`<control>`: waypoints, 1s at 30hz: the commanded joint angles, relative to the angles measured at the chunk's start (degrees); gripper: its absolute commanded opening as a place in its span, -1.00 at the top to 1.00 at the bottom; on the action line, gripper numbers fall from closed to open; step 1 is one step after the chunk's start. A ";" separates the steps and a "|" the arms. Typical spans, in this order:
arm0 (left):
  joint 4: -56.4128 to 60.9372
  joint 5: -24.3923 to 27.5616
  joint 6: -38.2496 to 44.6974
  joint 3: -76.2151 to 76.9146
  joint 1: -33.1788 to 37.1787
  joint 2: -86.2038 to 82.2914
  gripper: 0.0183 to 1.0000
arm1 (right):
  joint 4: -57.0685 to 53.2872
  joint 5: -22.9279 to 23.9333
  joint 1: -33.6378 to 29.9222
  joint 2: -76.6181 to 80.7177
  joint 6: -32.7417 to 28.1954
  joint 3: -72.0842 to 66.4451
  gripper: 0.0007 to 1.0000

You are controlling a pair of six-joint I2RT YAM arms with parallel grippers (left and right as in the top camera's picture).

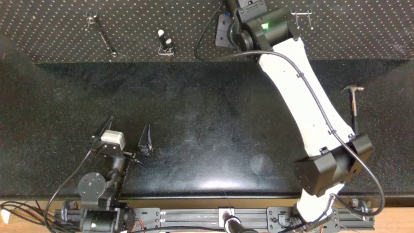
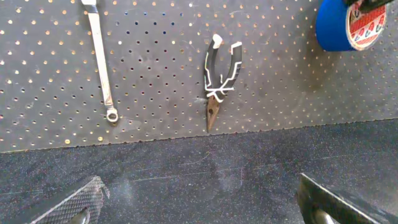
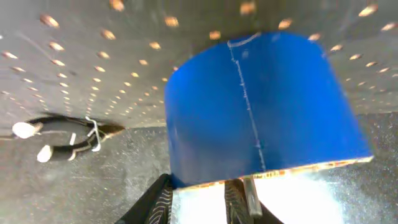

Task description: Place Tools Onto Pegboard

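A blue tape roll [image 3: 261,106] is held against the black pegboard [image 1: 162,19], with my right gripper [image 3: 198,200] shut on its wall. In the left wrist view the tape roll [image 2: 343,25] sits high on the board, right of the hanging pliers [image 2: 219,78] and the silver wrench [image 2: 102,62]. The right arm [image 1: 304,90] stretches from the front right across to the board. A hammer [image 1: 354,100] lies on the table at the right. My left gripper [image 1: 127,133] rests low at the front left, open and holding nothing, facing the board.
A bare metal hook [image 1: 302,16] sticks out of the pegboard right of the right gripper. The dark table [image 1: 213,129] lies open between the two arms. Cables trail along the front edge by the arm bases.
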 commanded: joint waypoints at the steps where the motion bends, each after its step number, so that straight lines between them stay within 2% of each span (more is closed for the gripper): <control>1: -0.26 1.20 0.70 -0.04 0.17 -0.55 -0.99 | 0.09 -0.48 -0.20 0.42 1.05 1.73 0.40; 12: -0.26 1.20 0.70 -0.04 0.17 -0.55 -0.99 | -1.46 -1.07 0.92 -3.69 1.03 1.73 0.40; 21: -0.28 1.20 0.70 -0.04 0.17 -0.55 -0.99 | -12.09 -0.76 1.29 -11.85 0.81 1.73 0.40; 23: -0.28 1.18 0.70 -0.04 0.17 -0.55 -0.99 | -16.46 2.45 1.29 -13.38 0.85 1.68 0.40; 27: -0.28 1.18 0.70 -0.04 0.17 -0.55 -0.99 | -24.20 14.56 1.25 -18.38 4.17 -0.63 0.40; 30: -0.26 1.18 0.70 -0.04 0.17 -0.55 -0.99 | -23.45 17.49 0.26 -22.73 4.28 -5.92 0.40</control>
